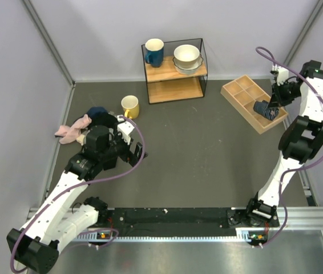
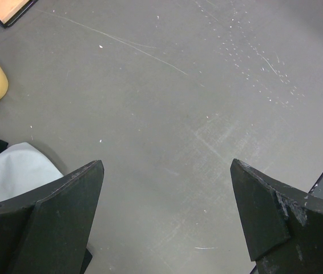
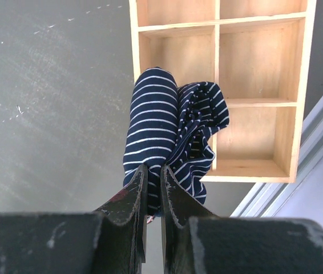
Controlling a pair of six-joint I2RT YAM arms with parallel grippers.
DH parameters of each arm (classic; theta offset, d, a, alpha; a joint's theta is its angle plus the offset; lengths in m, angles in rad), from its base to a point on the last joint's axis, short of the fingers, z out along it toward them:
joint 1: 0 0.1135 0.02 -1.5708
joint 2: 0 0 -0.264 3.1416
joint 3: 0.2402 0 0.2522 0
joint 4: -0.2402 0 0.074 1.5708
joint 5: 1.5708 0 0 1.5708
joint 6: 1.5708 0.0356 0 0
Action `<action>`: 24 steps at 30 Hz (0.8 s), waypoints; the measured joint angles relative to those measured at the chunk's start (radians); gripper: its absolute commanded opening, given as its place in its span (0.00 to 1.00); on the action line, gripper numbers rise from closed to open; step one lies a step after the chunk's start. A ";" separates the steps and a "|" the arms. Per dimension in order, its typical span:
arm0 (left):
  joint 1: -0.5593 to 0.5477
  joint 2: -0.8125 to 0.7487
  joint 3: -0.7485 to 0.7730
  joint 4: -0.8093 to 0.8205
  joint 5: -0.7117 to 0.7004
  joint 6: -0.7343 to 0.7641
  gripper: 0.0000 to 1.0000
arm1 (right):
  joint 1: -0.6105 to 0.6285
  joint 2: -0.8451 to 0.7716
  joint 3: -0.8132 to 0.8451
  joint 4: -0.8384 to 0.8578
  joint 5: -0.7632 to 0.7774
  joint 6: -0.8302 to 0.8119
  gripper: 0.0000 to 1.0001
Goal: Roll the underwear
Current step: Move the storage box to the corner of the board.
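The underwear (image 3: 167,125), navy with thin white stripes, hangs as a bunched roll from my right gripper (image 3: 153,169), whose jaws are shut on its fabric. It dangles over the near corner of the wooden divided tray (image 3: 261,165). From above, the underwear (image 1: 265,111) shows at the tray's (image 1: 242,91) near end under the right gripper (image 1: 273,104). My left gripper (image 2: 167,165) stands wide open over bare table, nothing between its fingers; in the top view the left gripper (image 1: 134,149) is at the left.
A yellow mug (image 1: 130,106) and a heap of pink, grey and dark cloths (image 1: 81,127) lie by the left arm. A wire shelf (image 1: 175,71) with a blue mug and bowls stands at the back. Grey cloth (image 2: 13,171) shows beside the left finger.
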 measured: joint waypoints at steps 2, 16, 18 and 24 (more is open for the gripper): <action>0.000 0.000 0.000 0.000 0.000 0.000 0.99 | 0.000 0.000 -0.002 0.016 0.004 0.013 0.00; 0.000 0.013 -0.009 0.000 -0.001 0.000 0.99 | 0.002 0.055 -0.004 0.141 -0.002 0.140 0.00; 0.000 0.015 -0.009 0.000 -0.002 0.000 0.99 | 0.003 0.076 -0.001 0.156 0.000 0.153 0.00; 0.001 0.015 -0.011 0.000 -0.005 0.000 0.99 | 0.010 0.100 0.007 0.188 0.001 0.203 0.00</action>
